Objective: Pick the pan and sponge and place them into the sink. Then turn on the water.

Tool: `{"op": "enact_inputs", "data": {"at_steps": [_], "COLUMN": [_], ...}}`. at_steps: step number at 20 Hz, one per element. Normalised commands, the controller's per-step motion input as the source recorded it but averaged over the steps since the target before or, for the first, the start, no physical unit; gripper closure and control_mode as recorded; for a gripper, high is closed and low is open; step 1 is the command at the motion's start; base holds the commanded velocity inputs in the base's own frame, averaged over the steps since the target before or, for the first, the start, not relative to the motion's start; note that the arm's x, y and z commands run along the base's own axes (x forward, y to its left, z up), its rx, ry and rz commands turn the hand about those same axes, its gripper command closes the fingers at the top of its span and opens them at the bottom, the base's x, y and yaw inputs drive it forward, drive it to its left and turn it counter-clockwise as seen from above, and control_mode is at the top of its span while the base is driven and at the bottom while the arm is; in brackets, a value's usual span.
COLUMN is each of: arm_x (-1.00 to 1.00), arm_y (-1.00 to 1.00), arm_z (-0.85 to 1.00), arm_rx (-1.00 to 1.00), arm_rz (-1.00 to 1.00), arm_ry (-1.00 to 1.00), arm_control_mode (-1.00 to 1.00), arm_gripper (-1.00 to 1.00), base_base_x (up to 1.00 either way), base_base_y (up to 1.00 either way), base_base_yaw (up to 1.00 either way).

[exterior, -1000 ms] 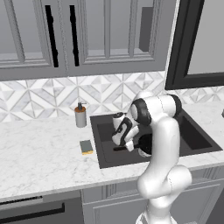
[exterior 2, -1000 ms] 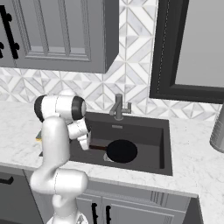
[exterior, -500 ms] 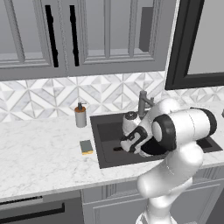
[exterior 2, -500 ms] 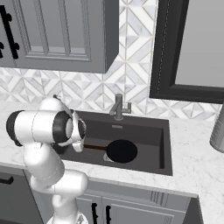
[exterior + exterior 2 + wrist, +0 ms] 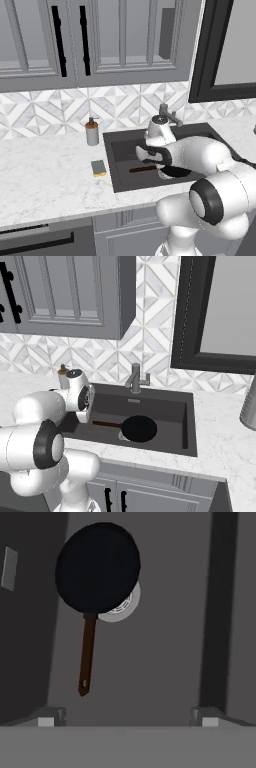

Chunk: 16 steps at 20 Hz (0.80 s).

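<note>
Marble desk (image 5: 45,185) carries the sponge (image 5: 98,167); pan (image 5: 139,428) lies in sink (image 5: 187,426); pincer (image 5: 125,718) spread, empty; faucet (image 5: 135,377) dry.

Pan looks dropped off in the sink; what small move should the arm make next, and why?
Probably lift the pincer up out of the sink and swing it left toward the sponge. The pan lies flat on the basin floor, partly over the drain, and the pincer is open and apart from the handle. The sponge sits on the counter beside the sink's left edge, not yet moved.
</note>
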Motion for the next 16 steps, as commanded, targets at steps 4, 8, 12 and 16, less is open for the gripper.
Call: {"op": "enact_inputs", "data": {"at_steps": [4, 8, 12, 16], "arm_x": [-0.18, -0.53, -0.66, -0.33], "arm_y": [0.00, 0.00, 0.00, 0.10], "arm_z": [1.00, 0.67, 0.22, 0.00], "arm_rx": [0.04, 0.01, 0.01, -0.02], "arm_rz": [-0.02, 0.01, 0.30, 0.57], "arm_ry": [0.12, 0.22, 0.00, -0.01], "arm_control_mode": [-1.00, -1.00, -1.00, -1.00], "arm_gripper": [-1.00, -1.00, -1.00, -1.00], "base_base_x": [0.00, 0.00, 0.00, 0.00], "base_base_y": [0.00, 0.00, 0.00, 0.00], "base_base_yaw": [0.00, 0.00, 0.00, 0.00]}}
